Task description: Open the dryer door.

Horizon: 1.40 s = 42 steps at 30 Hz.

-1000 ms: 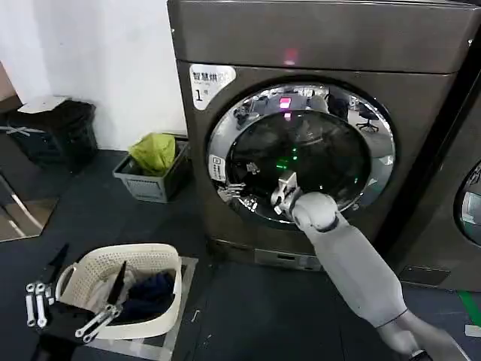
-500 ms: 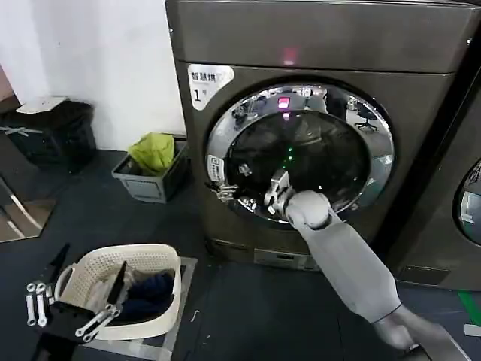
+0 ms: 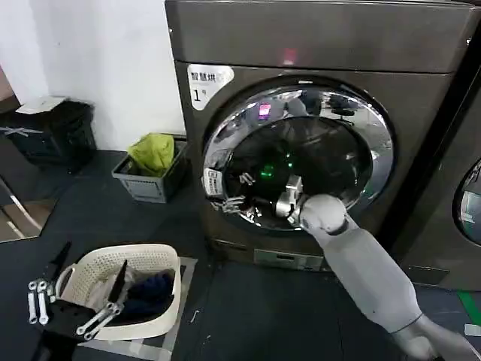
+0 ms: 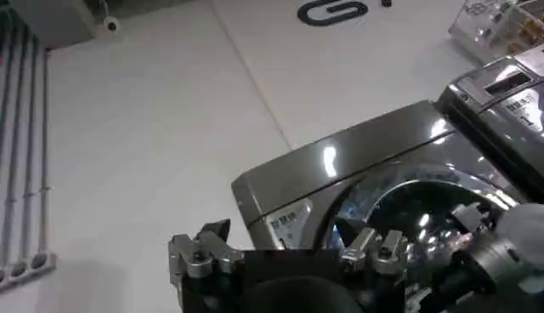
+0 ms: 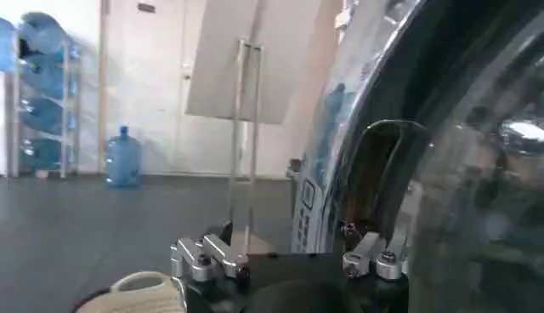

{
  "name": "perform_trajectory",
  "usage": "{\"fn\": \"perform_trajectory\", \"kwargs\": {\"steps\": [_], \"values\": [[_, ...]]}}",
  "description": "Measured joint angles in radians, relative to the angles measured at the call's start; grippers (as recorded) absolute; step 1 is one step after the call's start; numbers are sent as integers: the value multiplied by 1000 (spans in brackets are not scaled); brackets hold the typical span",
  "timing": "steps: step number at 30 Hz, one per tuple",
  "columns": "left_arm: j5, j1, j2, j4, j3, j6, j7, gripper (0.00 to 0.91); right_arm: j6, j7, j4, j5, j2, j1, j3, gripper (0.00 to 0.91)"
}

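Note:
The dryer [image 3: 316, 37] is a dark grey-brown machine with a white "1" sticker and a red light. Its dryer door [image 3: 301, 162], dark glass in a chrome rim, stands slightly ajar, its left edge swung out from the front. My right gripper [image 3: 231, 203] sits at the lower left of the rim, beside the small white sticker. In the right wrist view the right gripper [image 5: 289, 248] is open, with the door [image 5: 340, 128] edge between its spread fingers. My left gripper [image 3: 68, 307] hangs open low on the left, by the basket. The left wrist view shows the left gripper [image 4: 289, 248] facing the dryer [image 4: 340, 170].
A white laundry basket [image 3: 128, 289] holding dark clothes sits on the floor at front left. A grey bin with a yellow-green bag [image 3: 154, 169] and a black crate [image 3: 56, 131] stand by the wall. A neighbouring machine [image 3: 470, 203] adjoins on the right.
My right gripper moved left to the door's lower-left rim. The door's left edge has since swung out a little from the dryer. The left arm has stayed put.

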Motion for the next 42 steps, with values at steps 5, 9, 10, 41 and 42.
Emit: {"fn": "perform_trajectory", "kwargs": {"steps": [5, 9, 10, 41, 42], "values": [[-11, -25, 13, 19, 3, 35, 0, 907, -6, -59, 54, 24, -47, -27, 16, 907], [-20, -55, 33, 34, 6, 89, 1, 907, -4, -100, 90, 39, -80, -47, 32, 907], [-20, -65, 40, 40, 9, 101, 1, 907, -3, -108, 100, 44, -87, -52, 34, 907], [-161, -528, 407, 253, 164, 398, -119, 907, 68, -391, 288, 172, -312, -170, 133, 907], [-166, -547, 418, 264, 173, 404, -116, 907, 69, -396, 291, 174, -318, -176, 139, 907]]}}
